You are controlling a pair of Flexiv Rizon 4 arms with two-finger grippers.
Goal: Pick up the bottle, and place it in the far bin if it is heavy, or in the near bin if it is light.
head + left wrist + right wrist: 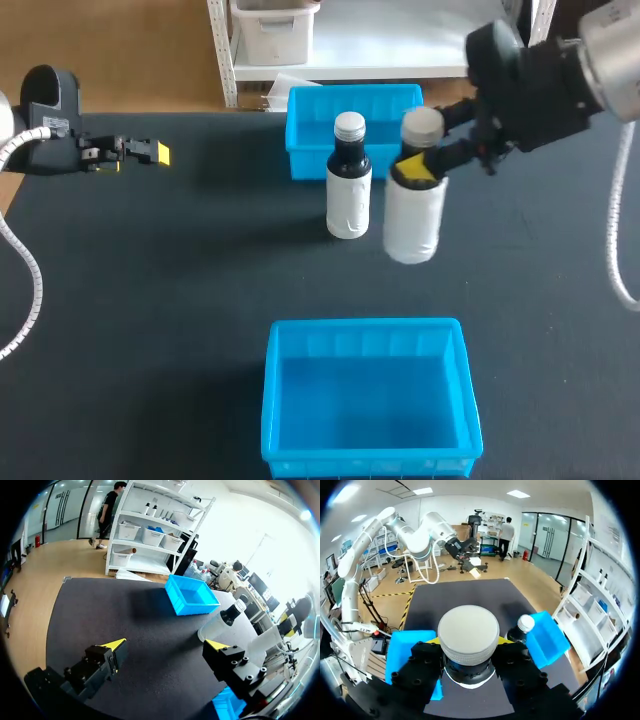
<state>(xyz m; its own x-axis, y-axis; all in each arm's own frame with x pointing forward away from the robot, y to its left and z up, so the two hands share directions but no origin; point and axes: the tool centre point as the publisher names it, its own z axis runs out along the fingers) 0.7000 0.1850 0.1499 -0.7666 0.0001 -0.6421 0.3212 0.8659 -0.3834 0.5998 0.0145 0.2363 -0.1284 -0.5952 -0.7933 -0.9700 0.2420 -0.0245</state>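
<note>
Bottle (pixel 412 225), rigid, likely slippery, hangs neck-clamped in right jaws at twelve o'clock of near bin (pixel 365 326); left jaws gape empty.

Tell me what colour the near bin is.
The near bin is bright blue, seen best in the head view.

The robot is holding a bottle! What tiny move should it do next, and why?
Probably carry it a little to the right. The right gripper is shut on the bottle at its neck, and a second bottle stands close beside it, so moving away first should avoid knocking that. Far bin or near bin depends on weight, which isn't visible.
</note>
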